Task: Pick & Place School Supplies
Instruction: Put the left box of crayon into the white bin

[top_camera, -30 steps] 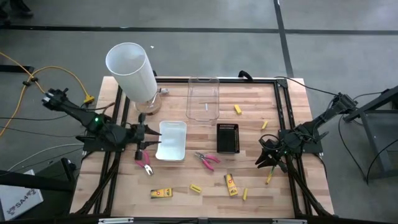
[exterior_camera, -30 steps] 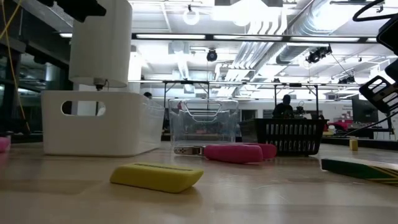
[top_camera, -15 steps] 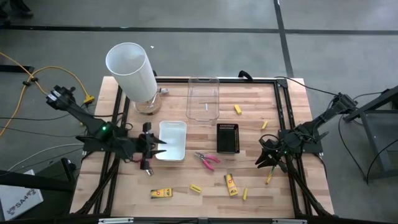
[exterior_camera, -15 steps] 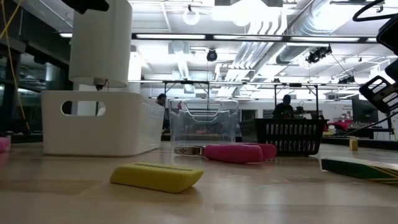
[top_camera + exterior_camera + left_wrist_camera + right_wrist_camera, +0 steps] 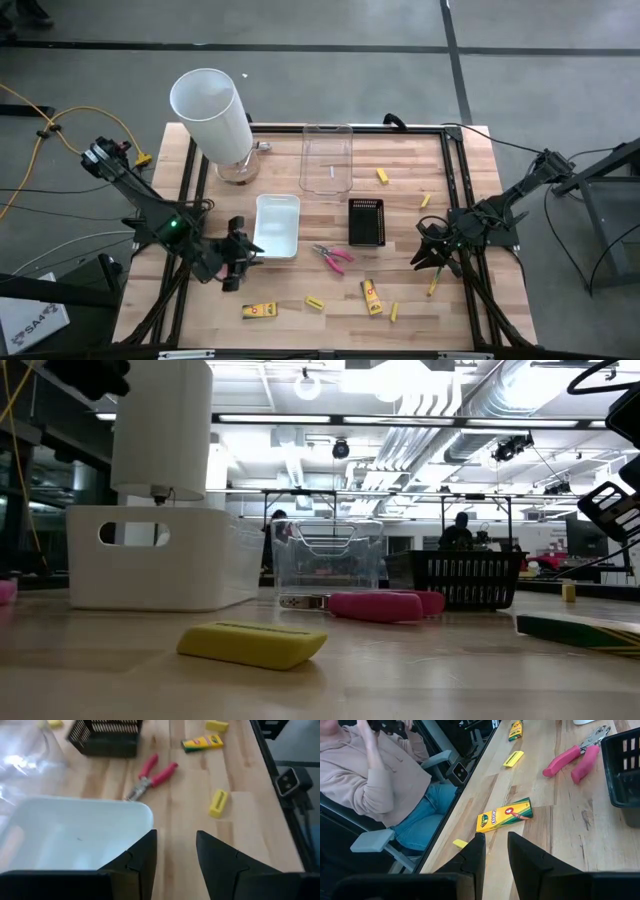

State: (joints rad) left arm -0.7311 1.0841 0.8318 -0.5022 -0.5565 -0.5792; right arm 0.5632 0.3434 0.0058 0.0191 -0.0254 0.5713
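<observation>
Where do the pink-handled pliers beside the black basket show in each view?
High view: pink-handled pliers, centre, below black slatted basket.
Low view: lying centre, left of basket.
Left wrist: upper middle, near basket.
Right wrist: upper right, beside basket.
Shared landmark: the basket.

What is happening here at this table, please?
Two robot arms work among school supplies on a table. The left gripper hangs open and holds nothing, beside a corner of the white tray; pink pliers and a yellow stub lie on the wood beyond it. The right gripper waits at the table's right side, open and holding nothing, near a crayon pack. A person sits close to the table's edge.
</observation>
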